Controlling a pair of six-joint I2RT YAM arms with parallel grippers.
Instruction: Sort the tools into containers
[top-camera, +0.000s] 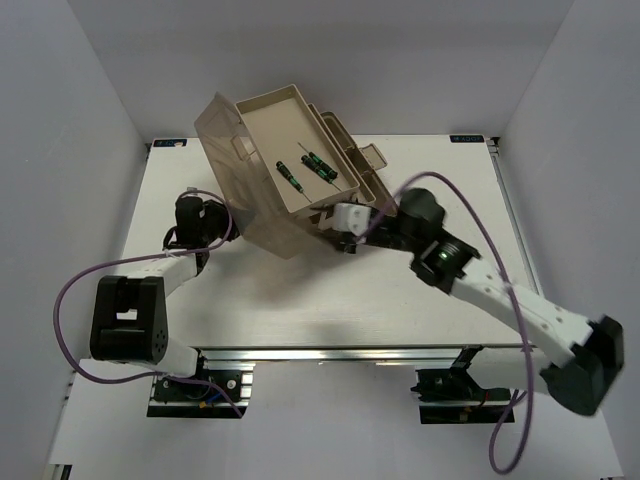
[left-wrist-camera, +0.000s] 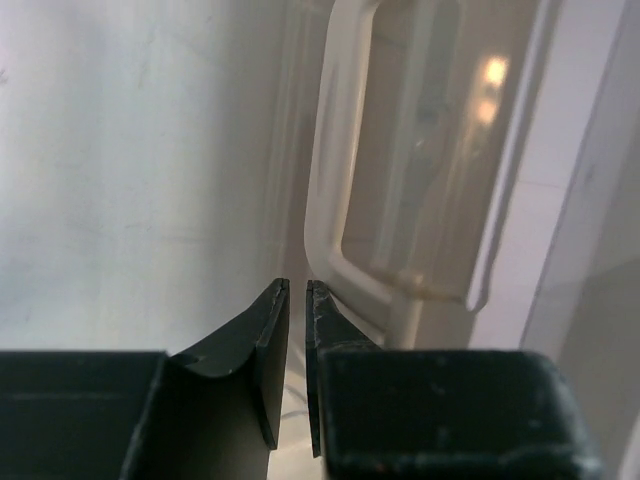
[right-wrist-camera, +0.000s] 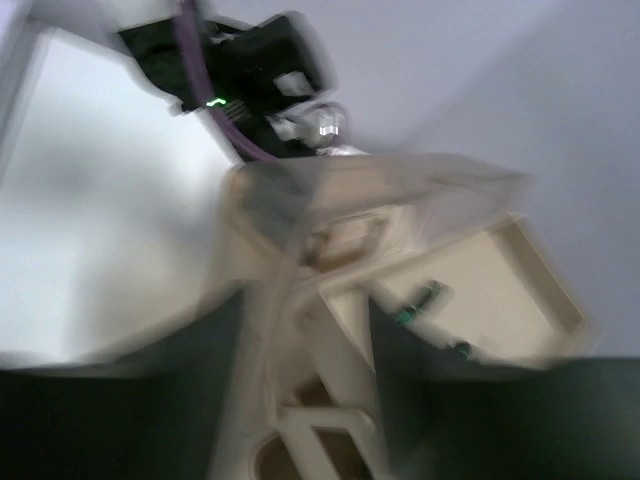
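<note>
Three green-and-black screwdrivers (top-camera: 320, 167) lie loose in the top tray (top-camera: 262, 114) of the tilted toolbox (top-camera: 352, 158). They look light, stiff and prone to roll, so they are best pinched across the handle. The left gripper (left-wrist-camera: 296, 292), fingers almost together and empty, sits beside the toolbox lid (top-camera: 240, 175). The right gripper (right-wrist-camera: 305, 330) straddles its front wall; blur hides whether it is clamping.

The left arm (top-camera: 150, 272) lies low and bent, elbow behind its left tool (left-wrist-camera: 297, 292), whose fingers (left-wrist-camera: 262, 340) are drawn together with only a thin slit between. The right arm (top-camera: 505, 292) trails behind and right of the right tool (top-camera: 342, 228) — fingers apart, blurred, grip unclear.
</note>
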